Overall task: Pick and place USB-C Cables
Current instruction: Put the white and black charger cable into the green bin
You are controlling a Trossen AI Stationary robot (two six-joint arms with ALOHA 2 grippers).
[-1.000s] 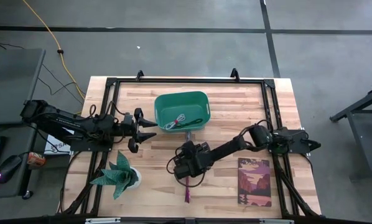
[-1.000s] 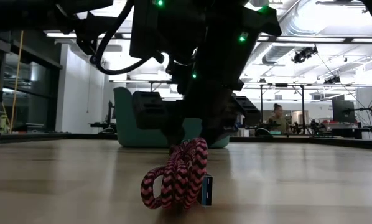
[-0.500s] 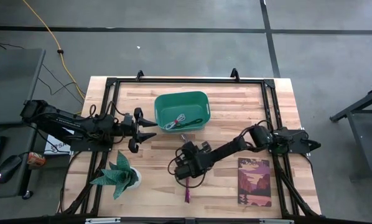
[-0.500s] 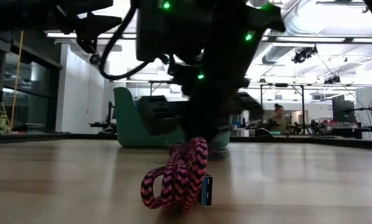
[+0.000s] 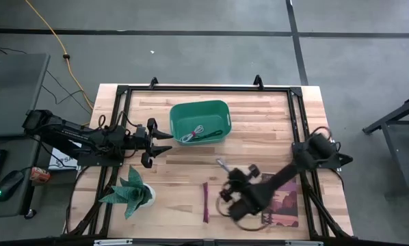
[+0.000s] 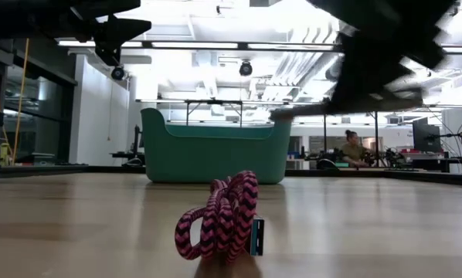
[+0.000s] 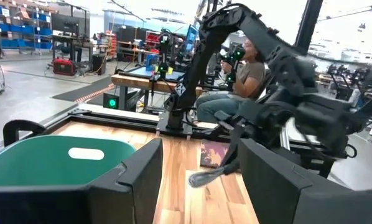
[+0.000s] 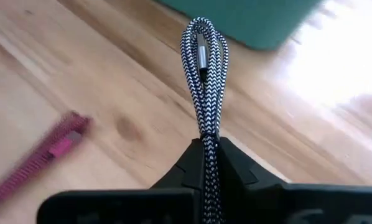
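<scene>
A grey braided USB-C cable bundle (image 8: 204,74) sticks out ahead of my right gripper (image 8: 206,142), which is shut on it above the table's near middle (image 5: 230,179). The bundle's free end (image 5: 221,164) points toward the green bin (image 5: 200,123). A dark maroon cable (image 5: 206,201) lies flat on the wood near the front edge; in the low view this maroon cable (image 6: 219,216) is close by. Other cables (image 5: 198,132) lie inside the bin. My left gripper (image 5: 165,143) waits open just left of the bin. My right gripper pinches the grey bundle's near end (image 8: 206,149) between its two fingers, several strands together. The bundle runs straight on along the fingers and past their tips to its looped end (image 8: 201,28). It is lifted clear of the table.
A potted green plant (image 5: 130,195) stands near the front left. A picture book (image 5: 281,199) lies flat at the front right, partly under my right arm. Black rails (image 5: 204,89) frame the tabletop. Bare wood lies between the bin and the maroon cable.
My right gripper has risen from the table's middle with the grey cable and swung toward the right and near edges, still pointing down at a slant. The grey cable is lifted clear. The maroon cable has stayed in place.
</scene>
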